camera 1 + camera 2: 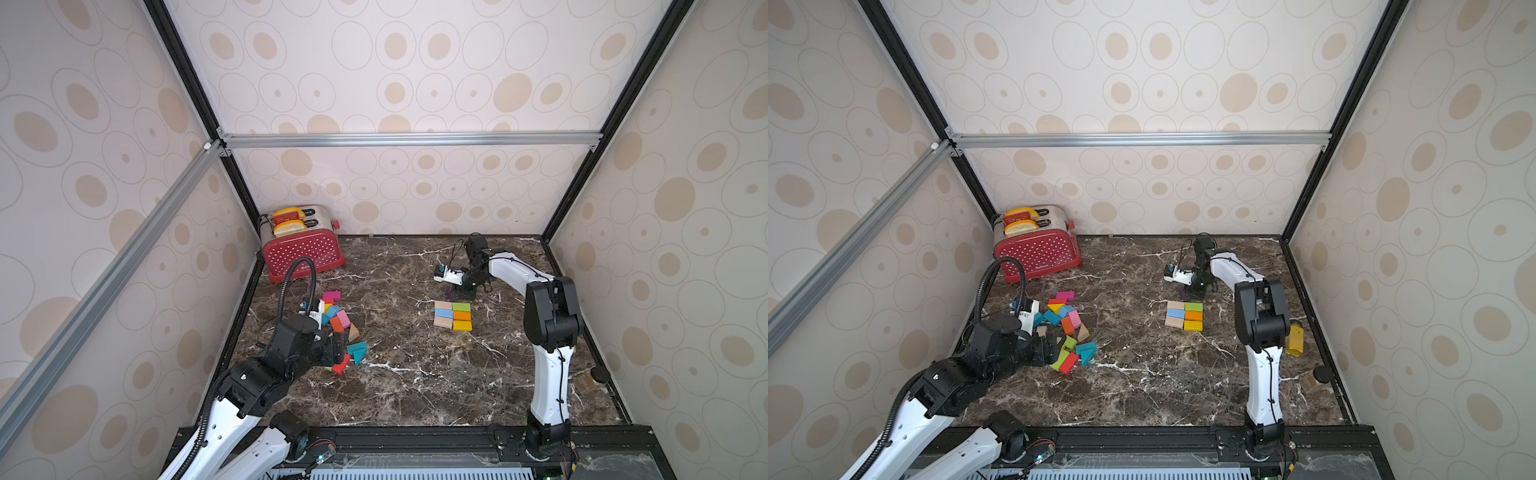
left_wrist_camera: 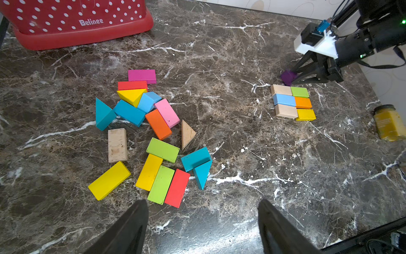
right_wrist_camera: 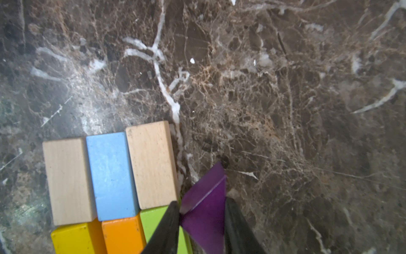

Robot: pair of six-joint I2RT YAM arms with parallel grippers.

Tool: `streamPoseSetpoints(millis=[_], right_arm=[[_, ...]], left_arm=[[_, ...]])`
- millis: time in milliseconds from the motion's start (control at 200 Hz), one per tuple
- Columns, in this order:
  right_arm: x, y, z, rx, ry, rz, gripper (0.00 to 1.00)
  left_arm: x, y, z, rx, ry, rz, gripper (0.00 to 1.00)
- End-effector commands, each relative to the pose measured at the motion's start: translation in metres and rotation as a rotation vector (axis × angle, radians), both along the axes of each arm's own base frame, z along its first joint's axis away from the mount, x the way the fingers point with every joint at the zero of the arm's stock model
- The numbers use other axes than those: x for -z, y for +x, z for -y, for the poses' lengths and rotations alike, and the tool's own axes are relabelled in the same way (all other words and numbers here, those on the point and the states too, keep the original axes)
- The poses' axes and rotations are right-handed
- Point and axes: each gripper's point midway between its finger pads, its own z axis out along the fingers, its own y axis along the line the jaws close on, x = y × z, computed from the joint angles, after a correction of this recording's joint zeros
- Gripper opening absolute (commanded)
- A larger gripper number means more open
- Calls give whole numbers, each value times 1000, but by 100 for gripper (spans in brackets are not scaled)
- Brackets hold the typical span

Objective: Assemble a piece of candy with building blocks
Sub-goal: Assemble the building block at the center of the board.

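A loose pile of coloured building blocks (image 2: 153, 136) lies at the table's left, seen in both top views (image 1: 338, 322) (image 1: 1069, 328). Right of centre, six bricks form a flat rectangle (image 1: 453, 316) (image 3: 112, 176) of bare wood, blue, green, orange and yellow. My right gripper (image 3: 202, 201) is opening around a purple wedge (image 3: 206, 209) at the rectangle's far edge, beside the wood and green bricks (image 2: 288, 77). Whether the wedge touches the table I cannot tell. My left gripper (image 2: 202, 201) stands open and holds nothing, well above the pile's near side (image 1: 1054, 347).
A red polka-dot toaster (image 1: 301, 245) stands in the back left corner. A mustard-yellow jar (image 2: 388, 123) sits right of the rectangle, partly behind the right arm (image 1: 1295, 338). A dark-lidded jar (image 1: 594, 378) stands by the right edge. Walls enclose three sides.
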Motion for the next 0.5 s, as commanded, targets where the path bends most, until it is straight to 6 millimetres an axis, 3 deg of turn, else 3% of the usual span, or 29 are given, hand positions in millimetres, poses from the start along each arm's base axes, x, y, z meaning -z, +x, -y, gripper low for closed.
streamPoseSetpoints(millis=[0, 160, 496], right_arm=[[8, -5, 2, -22, -12, -38, 34], [9, -4, 0, -17, -2, -47, 37], [-4, 1, -4, 5, 25, -22, 62]], left_arm=[[-1, 1, -1, 0, 6, 5, 80], [-1, 1, -1, 0, 6, 5, 80], [-1, 1, -1, 0, 6, 5, 80]])
